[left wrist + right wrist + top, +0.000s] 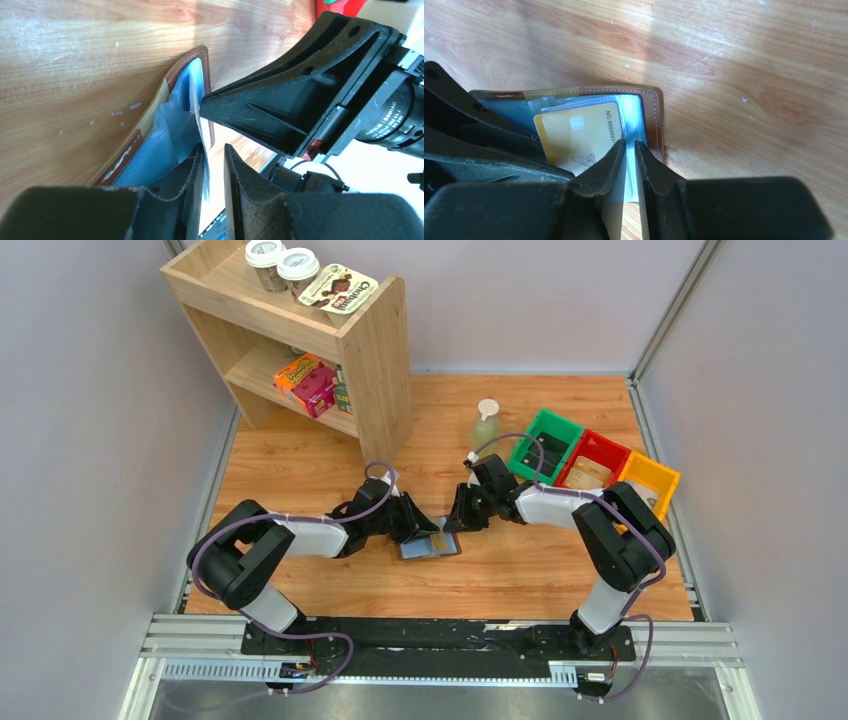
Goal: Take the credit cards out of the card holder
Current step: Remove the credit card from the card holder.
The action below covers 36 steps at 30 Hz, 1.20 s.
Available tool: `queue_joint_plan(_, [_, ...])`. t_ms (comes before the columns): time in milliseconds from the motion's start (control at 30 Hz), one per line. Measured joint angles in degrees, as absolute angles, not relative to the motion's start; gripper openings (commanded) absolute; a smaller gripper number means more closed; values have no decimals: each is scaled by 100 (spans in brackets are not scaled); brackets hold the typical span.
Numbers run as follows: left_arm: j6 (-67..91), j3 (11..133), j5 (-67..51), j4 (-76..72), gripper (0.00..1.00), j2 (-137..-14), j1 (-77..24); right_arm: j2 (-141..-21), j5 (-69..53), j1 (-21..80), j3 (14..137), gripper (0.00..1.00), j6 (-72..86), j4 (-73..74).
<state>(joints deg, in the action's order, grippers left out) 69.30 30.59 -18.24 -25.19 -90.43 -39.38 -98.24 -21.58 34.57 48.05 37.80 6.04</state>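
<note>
The card holder (430, 545) lies open on the wooden table (520, 580), between your two arms and near the front middle. A tan-gold credit card (579, 135) sits under its clear sleeve (631, 115). The card's print begins "NO.8888" before a finger hides the rest.

Your right gripper (628, 145) has its fingers almost together over the sleeve's edge beside that card; you cannot tell whether they clamp it. Your left gripper (212, 150) straddles a thin pale sheet (196, 115) rising from the holder. Its jaws are narrowly parted, with a sliver of light beside the sheet. The right arm's motor housing (390, 115) reads "DAMIAO".
</note>
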Motion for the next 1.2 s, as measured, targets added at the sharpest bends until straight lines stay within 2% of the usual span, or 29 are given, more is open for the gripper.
queue_joint_plan(300, [6928,2969,-1787,-2491,26,-8746,-3938,-9845,-2158,3452,4814,20,3817,609])
queue_joint_plan(767, [6751,2961,-1590,-1953,12,-8372,-3942,-9852,-2158,3448,4816,20,3837,613])
queue_joint_plan(967, [6451,2993,-1400,-1133,0,-7915,-3944,-9854,-2158,3448,4827,20,3839,622])
queue_joint_plan(1200, [6071,3074,-1020,-80,0,-7161,-3968,-9856,-2130,3450,4884,20,3839,711])
